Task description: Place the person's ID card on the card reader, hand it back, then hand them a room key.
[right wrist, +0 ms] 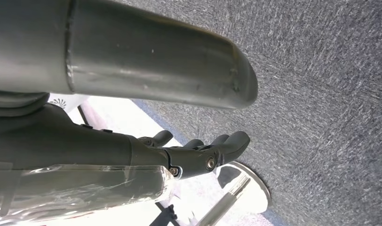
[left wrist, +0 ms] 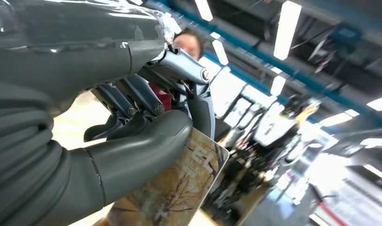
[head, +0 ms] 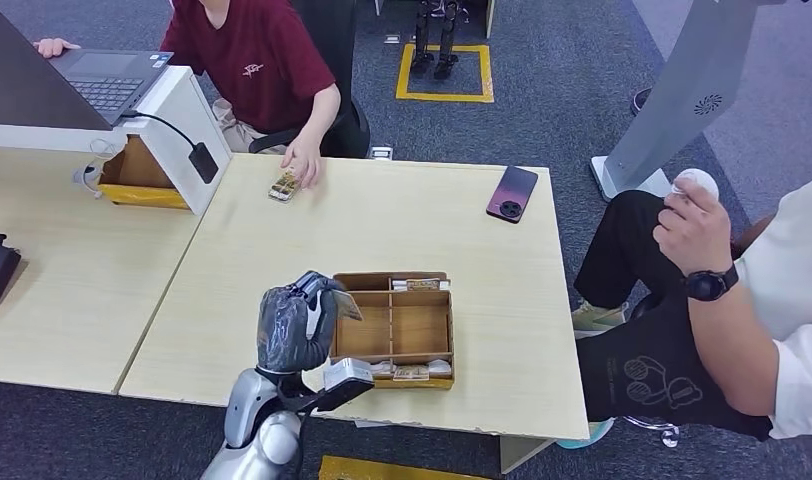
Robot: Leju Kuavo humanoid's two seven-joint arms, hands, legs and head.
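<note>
Room key (left wrist: 179,188) pinched in left hand (head: 297,325), thumb against fingers, raised beside card box (head: 422,330) on desk (head: 462,240). Right hand (right wrist: 198,150) hangs empty, fingers loose. Likely handover: extend toward seated person (head: 257,60), keep card level, hold until taken.

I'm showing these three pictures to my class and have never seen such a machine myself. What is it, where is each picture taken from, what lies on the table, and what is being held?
It is a humanoid robot. The head view looks down on a wooden table bearing a compartmented box, a phone and a small card under a seated person's hand. The left wrist view sits behind the left robot hand, which grips a patterned card. The right wrist view shows the right robot hand, empty, above grey carpet.
</note>
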